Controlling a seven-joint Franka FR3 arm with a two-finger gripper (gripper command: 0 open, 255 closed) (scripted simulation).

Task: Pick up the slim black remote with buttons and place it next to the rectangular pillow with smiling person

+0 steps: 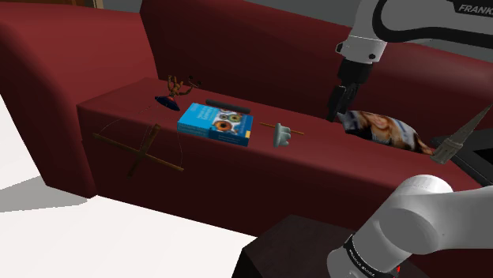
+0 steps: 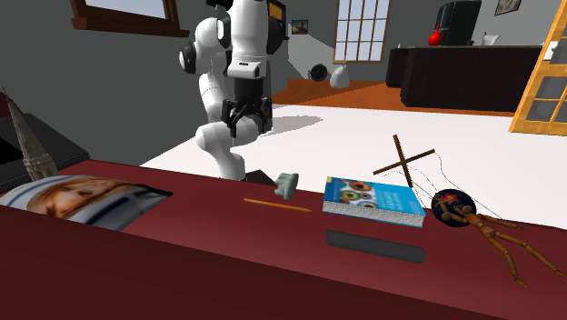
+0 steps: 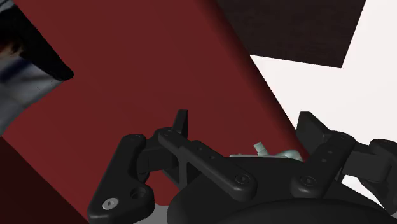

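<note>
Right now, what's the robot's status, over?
Fingers open, empty, above the seat near the pillow. Black remote lies untouched beside the blue book. Small grey tool lies between remote and pillow.

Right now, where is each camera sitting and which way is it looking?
Shoulder view: beside the stand, looking down over the red sofa seat; white arm, end effector show.
Second exterior view: behind the sofa, facing the arm; arm, end effector show.
Wrist view: on the hand, looking down at the seat; black fingers show.
Shared: first two show remote and face pillow.
</note>
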